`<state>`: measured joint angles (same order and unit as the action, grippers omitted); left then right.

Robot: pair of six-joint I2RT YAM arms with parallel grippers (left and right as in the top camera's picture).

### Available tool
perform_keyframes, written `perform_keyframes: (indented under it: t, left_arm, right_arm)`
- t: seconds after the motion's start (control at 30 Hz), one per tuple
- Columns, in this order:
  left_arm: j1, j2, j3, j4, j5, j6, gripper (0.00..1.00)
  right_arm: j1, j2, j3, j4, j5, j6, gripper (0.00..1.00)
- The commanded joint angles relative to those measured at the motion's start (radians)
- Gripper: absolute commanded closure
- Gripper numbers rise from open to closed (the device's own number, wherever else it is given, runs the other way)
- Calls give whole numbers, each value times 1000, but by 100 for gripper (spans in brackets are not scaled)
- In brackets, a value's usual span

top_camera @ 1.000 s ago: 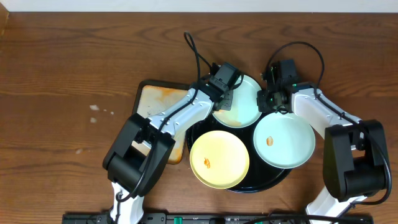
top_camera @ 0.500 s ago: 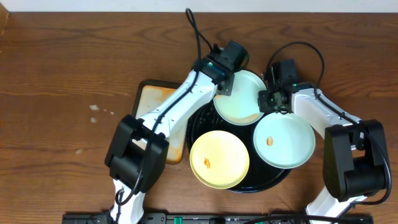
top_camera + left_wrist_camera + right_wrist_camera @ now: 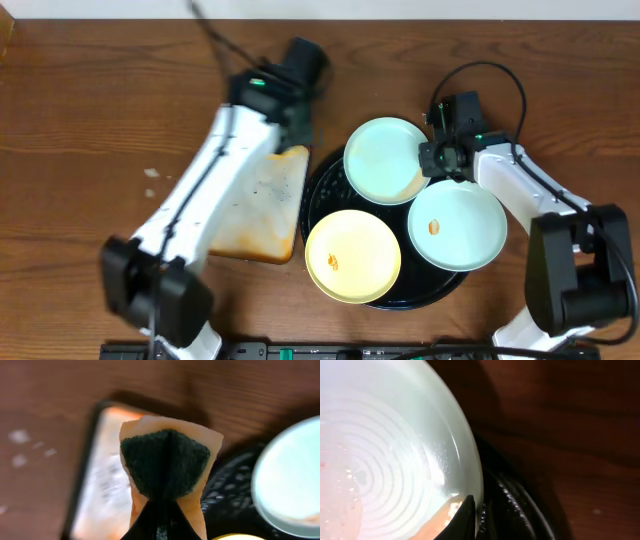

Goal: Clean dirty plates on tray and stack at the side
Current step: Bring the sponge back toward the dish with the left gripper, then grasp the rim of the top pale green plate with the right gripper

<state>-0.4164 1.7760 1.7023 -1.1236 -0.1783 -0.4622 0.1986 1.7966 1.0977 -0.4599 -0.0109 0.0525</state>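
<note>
The black tray (image 3: 440,288) holds three plates: a mint plate (image 3: 383,158) at the rear, a mint plate (image 3: 457,226) at the right with an orange smear, and a yellow plate (image 3: 352,257) at the front with an orange smear. My right gripper (image 3: 438,160) is shut on the rear mint plate's right rim; in the right wrist view one finger (image 3: 465,515) lies on that plate (image 3: 385,445), beside an orange smear. My left gripper (image 3: 298,122) is shut on a green sponge (image 3: 165,462) with orange-stained sides, above the white tray's (image 3: 262,215) far end.
The orange-stained white rectangular tray (image 3: 102,480) lies just left of the black tray (image 3: 232,490). Cables run along both arms and loop at the grippers. White specks (image 3: 152,174) lie on the wood at the left.
My left arm has swung left, off the rear mint plate to over the white tray, with the sponge in it. My right gripper has kept hold of the plate's rim.
</note>
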Motion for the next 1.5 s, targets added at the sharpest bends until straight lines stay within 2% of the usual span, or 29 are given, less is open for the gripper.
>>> perform_keyframes:
  t: [0.0, 0.03, 0.13, 0.23, 0.53, 0.8, 0.9, 0.97, 1.17, 1.47]
  left_arm:
    - [83, -37, -34, -37, 34, -26, 92]
    - [111, -44, -69, -39, 61, -15, 92]
    - [151, -47, -152, -16, 129, 23, 92]
    - [164, -47, -248, 37, 150, 45, 93]
    - [165, -46, -425, 148, 149, 58, 93]
    - [166, -46, -441, 173, 150, 69, 92]
    - [166, -46, -441, 169, 150, 69, 92]
    - [166, -46, -441, 169, 150, 73, 92]
    - [166, -46, -441, 168, 150, 73, 92]
    - [166, -46, -441, 168, 150, 73, 92]
  right_arm:
    - [-5, -58, 10, -1, 21, -32, 87]
    - [-3, -65, 9, -8, 8, -31, 82]
    - [0, -63, 9, -13, -25, -31, 78]
    - [3, -55, 9, -30, -24, -20, 67]
    - [3, -24, 3, -35, -32, 31, 67]
    - [-3, 61, 3, -24, -57, 51, 77]
    - [-10, 61, 4, 3, -61, 55, 93]
    - [-10, 56, 6, 16, -61, 54, 99]
    - [-8, -8, 25, 14, -31, 46, 99]
    - [59, -192, 49, -51, 251, 43, 99]
